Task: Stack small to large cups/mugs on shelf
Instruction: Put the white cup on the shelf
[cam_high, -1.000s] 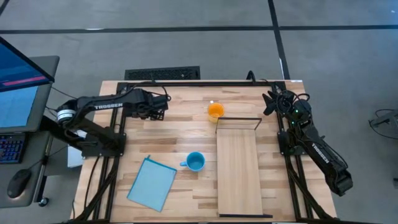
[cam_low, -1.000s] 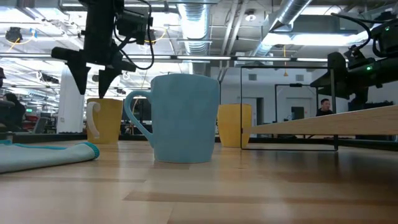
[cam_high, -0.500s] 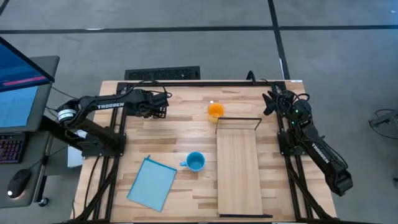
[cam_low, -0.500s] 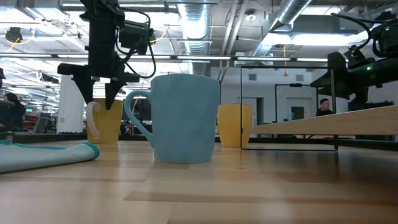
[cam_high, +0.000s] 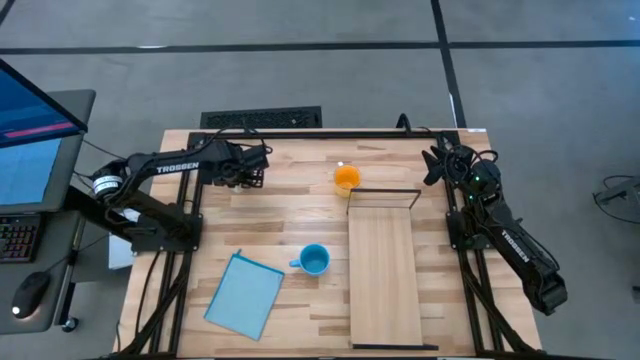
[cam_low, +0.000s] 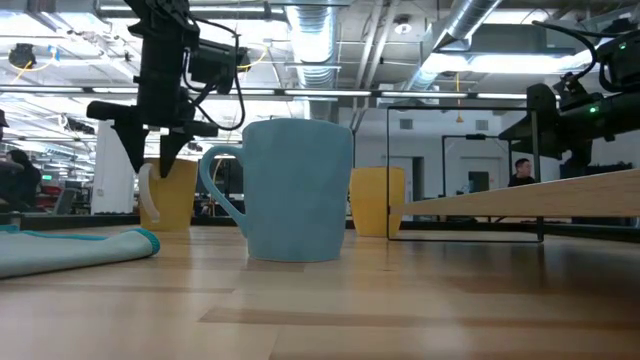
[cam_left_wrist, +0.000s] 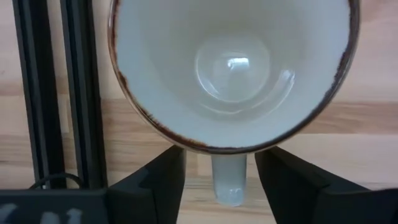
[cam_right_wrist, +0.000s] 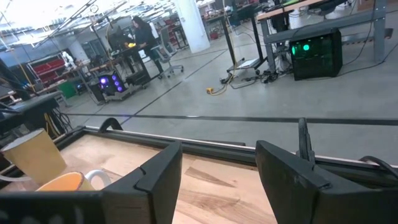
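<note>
The cream mug (cam_left_wrist: 230, 68) stands upright near the table's far left, its white inside facing my left wrist camera. In the low view the cream mug (cam_low: 175, 195) shows behind the light blue mug (cam_low: 295, 190); in the high view my arm hides it. My left gripper (cam_low: 150, 165) (cam_left_wrist: 221, 165) points down, open, one finger on each side of the mug's handle (cam_left_wrist: 229, 180) without touching it. The orange mug (cam_high: 346, 179) stands at the shelf's far end. The blue mug (cam_high: 314, 260) stands left of the shelf (cam_high: 383, 265). My right gripper (cam_right_wrist: 217, 186) waits open at the far right (cam_high: 435, 165).
A flat light blue cloth (cam_high: 245, 293) lies near the table's near left corner. A dark frame rail (cam_left_wrist: 56, 93) runs close beside the cream mug. The shelf's thin dark frame (cam_low: 465, 170) rises at its far end, next to the orange mug (cam_low: 377, 200).
My left gripper has come down toward the cream mug, so its fingertips now hang at the height of the mug's rim, over the handle. It has stayed open and kept pointing down. The mugs have not moved.
</note>
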